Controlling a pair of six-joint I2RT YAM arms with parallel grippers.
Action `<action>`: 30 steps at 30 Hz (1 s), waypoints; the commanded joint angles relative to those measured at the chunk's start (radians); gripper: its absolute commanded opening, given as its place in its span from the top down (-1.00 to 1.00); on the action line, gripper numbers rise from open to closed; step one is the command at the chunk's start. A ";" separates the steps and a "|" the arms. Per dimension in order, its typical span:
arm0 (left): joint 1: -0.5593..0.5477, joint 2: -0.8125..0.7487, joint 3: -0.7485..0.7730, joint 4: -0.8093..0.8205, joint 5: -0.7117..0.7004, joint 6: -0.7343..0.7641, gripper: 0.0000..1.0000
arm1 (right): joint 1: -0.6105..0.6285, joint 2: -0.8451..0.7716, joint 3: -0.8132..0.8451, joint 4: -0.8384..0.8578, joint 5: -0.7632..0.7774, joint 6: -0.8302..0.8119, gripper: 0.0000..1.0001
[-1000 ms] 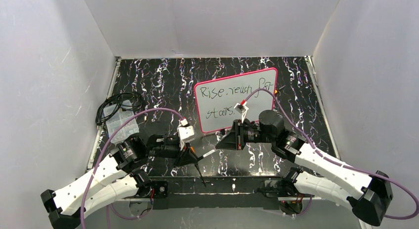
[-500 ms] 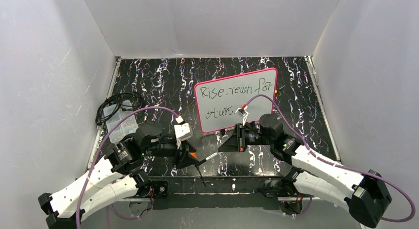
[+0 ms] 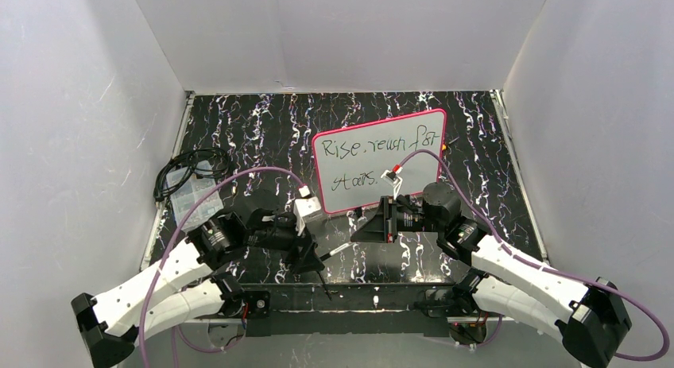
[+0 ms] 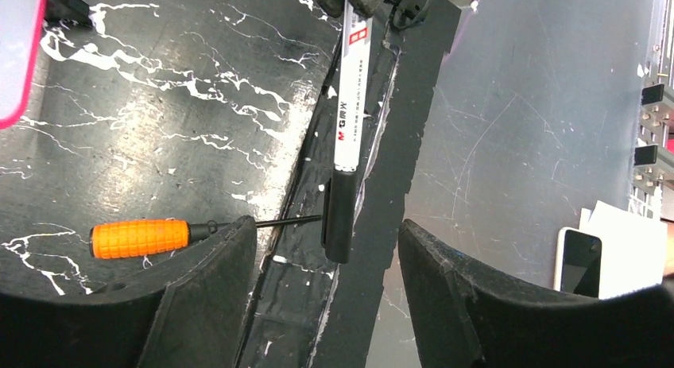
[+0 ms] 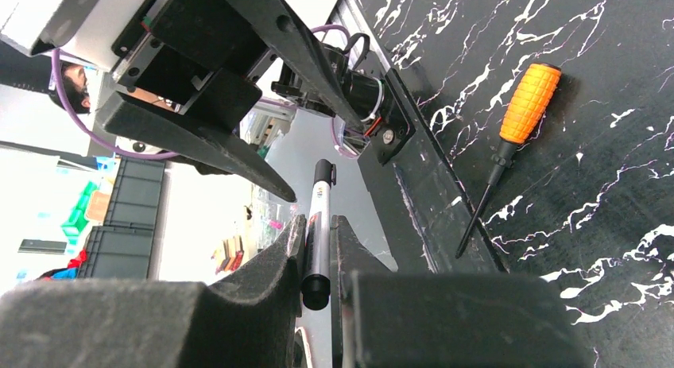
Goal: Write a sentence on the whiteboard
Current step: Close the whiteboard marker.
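Observation:
The whiteboard (image 3: 380,163) with its pink-red frame stands on the dark marbled table, and its corner shows in the left wrist view (image 4: 17,58). The sentence (image 3: 373,149) runs across it in two black scrawled lines. My right gripper (image 3: 359,231) (image 5: 319,261) is shut on a white marker (image 5: 319,225) (image 3: 340,247), which is level and points left. The marker's black capped end (image 4: 339,217) sits just in front of the gap of my left gripper (image 4: 326,284) (image 3: 315,261), which is open and touches nothing.
An orange-handled screwdriver (image 4: 139,237) (image 5: 531,102) lies on the table by the front rail (image 3: 350,292), under the grippers. A coiled black cable (image 3: 191,168) and a clear plastic box (image 3: 191,199) sit at the left edge. White walls enclose three sides.
My left gripper has opened from shut and let go of the marker's end, shifting slightly right. The right gripper still holds the marker and has barely moved.

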 commanded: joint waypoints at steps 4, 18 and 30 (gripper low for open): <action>-0.006 0.055 0.027 -0.014 0.069 0.001 -0.20 | -0.002 -0.010 0.051 0.034 -0.036 -0.012 0.97; -0.005 0.067 0.010 0.023 0.201 0.021 1.00 | -0.003 -0.010 0.061 0.014 -0.035 -0.020 0.97; -0.005 0.047 0.001 0.125 0.144 -0.012 1.00 | 0.014 0.035 0.048 -0.009 -0.029 -0.034 0.97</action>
